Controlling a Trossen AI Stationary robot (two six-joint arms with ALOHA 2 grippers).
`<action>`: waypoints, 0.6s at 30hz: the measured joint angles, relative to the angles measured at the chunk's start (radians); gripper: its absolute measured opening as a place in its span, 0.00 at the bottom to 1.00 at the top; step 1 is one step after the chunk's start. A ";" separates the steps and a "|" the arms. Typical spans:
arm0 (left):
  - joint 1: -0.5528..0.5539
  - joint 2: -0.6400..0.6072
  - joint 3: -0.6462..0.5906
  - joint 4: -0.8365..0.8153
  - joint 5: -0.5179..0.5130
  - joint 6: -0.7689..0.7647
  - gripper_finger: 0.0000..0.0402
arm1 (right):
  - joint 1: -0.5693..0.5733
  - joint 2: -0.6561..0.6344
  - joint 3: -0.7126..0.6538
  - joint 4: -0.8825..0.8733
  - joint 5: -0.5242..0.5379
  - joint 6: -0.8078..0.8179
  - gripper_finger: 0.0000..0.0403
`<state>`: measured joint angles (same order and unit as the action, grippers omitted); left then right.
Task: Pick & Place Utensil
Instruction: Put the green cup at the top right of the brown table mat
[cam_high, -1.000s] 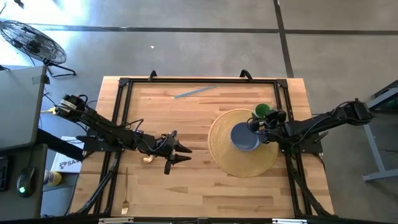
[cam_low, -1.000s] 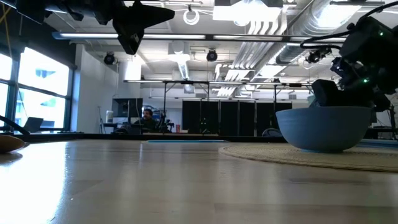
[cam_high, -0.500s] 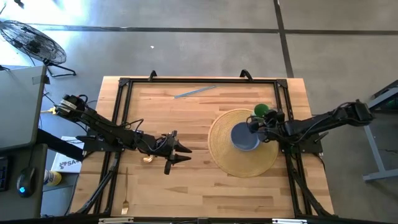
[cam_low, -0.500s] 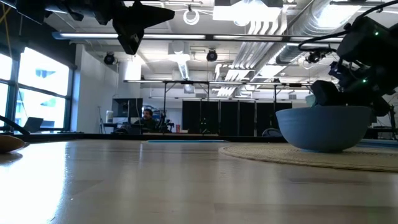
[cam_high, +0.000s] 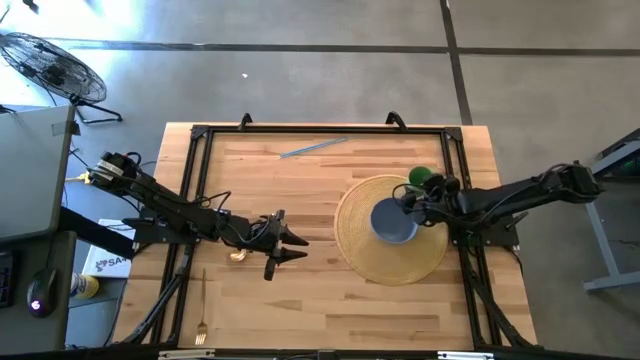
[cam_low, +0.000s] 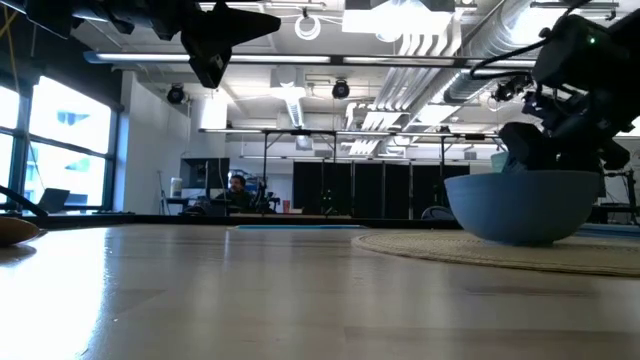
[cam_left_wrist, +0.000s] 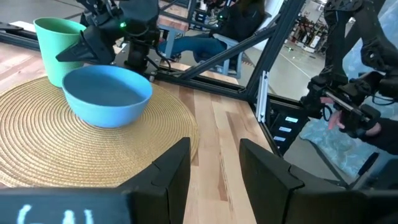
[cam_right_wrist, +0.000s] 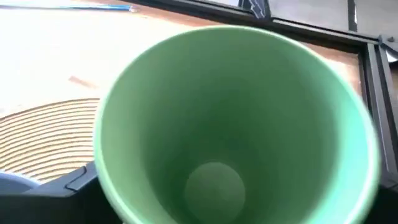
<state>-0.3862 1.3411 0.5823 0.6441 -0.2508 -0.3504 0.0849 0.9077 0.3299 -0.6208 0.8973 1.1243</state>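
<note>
Two arms over a wooden desk, utensils lying apart from the round mat.

On the desk I count one woven mat, one blue bowl standing on it, and one green cup at the mat's far edge just beside the bowl. There is one gold fork near the front left edge, one blue utensil near the back edge, and one gold spoon close behind the left gripper. This gripper hangs above bare wood with its fingers parted and holds nothing. The right gripper is opened wide, right beside the green cup and near the bowl, gripping nothing. A black frame runs around the desk.
</note>
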 joint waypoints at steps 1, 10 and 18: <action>0.000 0.000 0.000 0.000 0.000 0.000 0.34 | 0.000 0.000 0.013 -0.022 -0.015 0.007 0.99; 0.000 0.000 0.000 -0.005 0.000 -0.022 0.34 | 0.001 0.000 0.084 -0.176 -0.165 0.073 0.99; 0.000 0.000 0.000 -0.008 0.000 -0.023 0.34 | 0.001 0.000 0.179 -0.367 -0.198 0.130 0.98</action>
<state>-0.3866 1.3411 0.5823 0.6361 -0.2504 -0.3729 0.0856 0.9073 0.5089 -0.9877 0.6995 1.2542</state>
